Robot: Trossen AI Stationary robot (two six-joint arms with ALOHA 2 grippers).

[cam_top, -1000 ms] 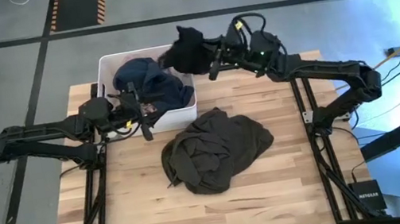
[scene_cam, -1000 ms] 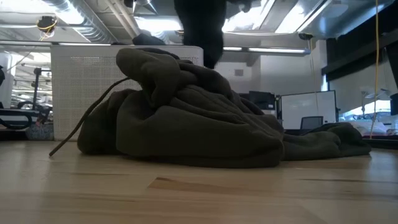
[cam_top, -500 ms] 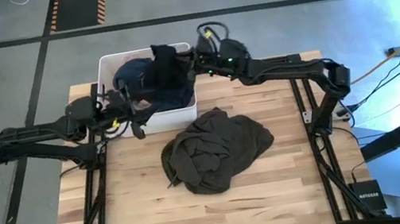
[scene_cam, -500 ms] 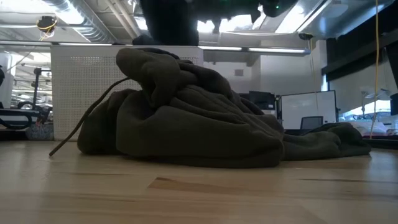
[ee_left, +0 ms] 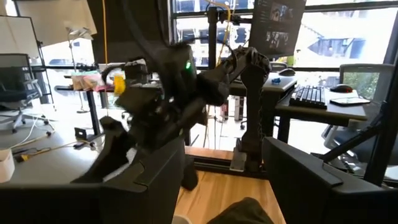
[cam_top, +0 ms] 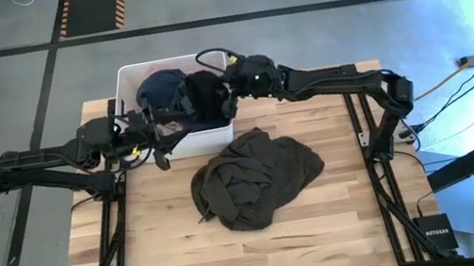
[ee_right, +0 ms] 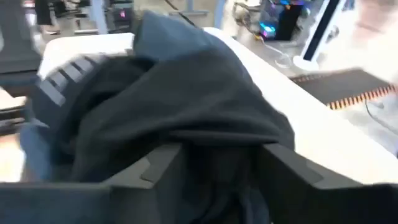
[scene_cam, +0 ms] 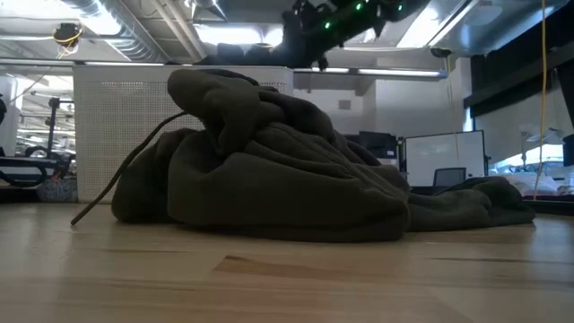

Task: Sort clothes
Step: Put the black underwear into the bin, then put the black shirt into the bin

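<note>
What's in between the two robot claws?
In the high view, the white tub with the navy and black clothes lies between the left gripper and the right gripper.

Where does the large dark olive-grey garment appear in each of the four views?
High view: dark olive-grey garment lies crumpled at the table's middle, just in front of the white tub.
Low view: it fills the centre, the tub's wall behind it.
Left wrist view: only an edge shows, bottom centre.
Right wrist view: not in it.
Shared landmark: the white tub.
</note>
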